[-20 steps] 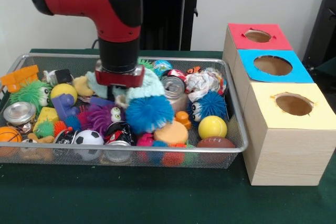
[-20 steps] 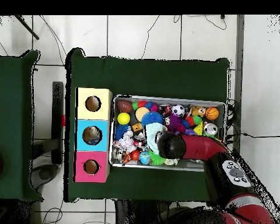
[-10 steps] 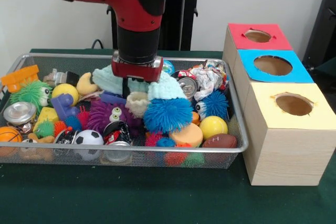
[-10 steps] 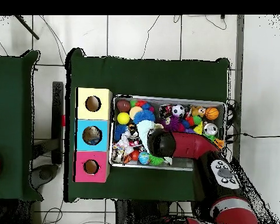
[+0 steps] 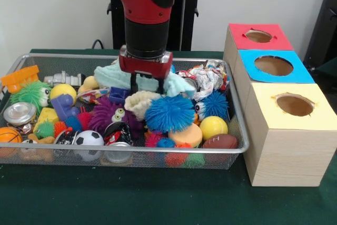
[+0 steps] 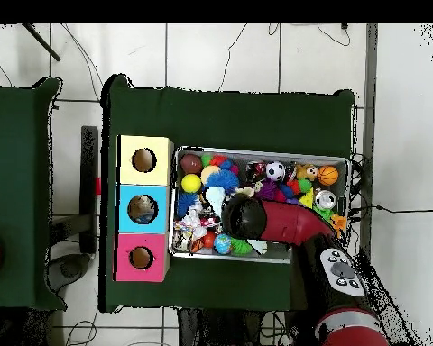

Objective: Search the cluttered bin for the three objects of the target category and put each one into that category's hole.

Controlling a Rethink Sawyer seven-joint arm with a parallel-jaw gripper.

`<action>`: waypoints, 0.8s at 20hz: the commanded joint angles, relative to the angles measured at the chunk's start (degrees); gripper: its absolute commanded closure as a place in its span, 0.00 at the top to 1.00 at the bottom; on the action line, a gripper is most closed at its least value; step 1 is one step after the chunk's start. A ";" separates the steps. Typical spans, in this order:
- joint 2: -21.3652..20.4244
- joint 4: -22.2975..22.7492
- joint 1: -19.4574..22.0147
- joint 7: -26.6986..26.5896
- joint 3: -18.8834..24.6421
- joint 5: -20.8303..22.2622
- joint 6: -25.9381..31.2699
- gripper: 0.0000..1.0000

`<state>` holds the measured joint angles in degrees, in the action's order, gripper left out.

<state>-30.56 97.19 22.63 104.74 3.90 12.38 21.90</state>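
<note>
The cluttered bin (image 5: 235,110) is a wide silver wire-mesh tray full of toys; it also shows in the overhead view (image 6: 349,164). My gripper (image 5: 146,86) hangs over the bin's back middle, open over a mint-green knitted cloth (image 5: 111,76) that drapes to both sides of it above the other toys. In the overhead view the arm's wrist (image 6: 244,219) covers the gripper. Three wooden boxes stand beside the bin, each with a round hole on top: red (image 5: 243,35), blue (image 5: 250,67), yellow (image 5: 263,104).
Under the gripper lie a cream knitted piece (image 5: 139,101), a blue spiky ball (image 5: 168,113) and a purple furry toy (image 5: 105,115). A yellow ball (image 5: 212,127), a brown football (image 5: 220,142), a soccer ball (image 5: 88,138) and crumpled paper (image 5: 206,78) lie around them.
My gripper has moved toward the boxes and risen a little. The blue spiky ball and nearby toys have shifted.
</note>
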 commanded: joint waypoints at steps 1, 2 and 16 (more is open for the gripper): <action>2.68 -3.83 -1.92 9.04 8.60 -5.60 -4.57 1.00; 3.15 -4.62 -2.13 8.84 8.46 -5.80 -4.97 1.00; 4.71 -7.75 -2.63 8.01 9.37 -7.19 -6.69 1.00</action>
<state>-28.00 94.82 21.34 104.74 4.16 9.58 21.92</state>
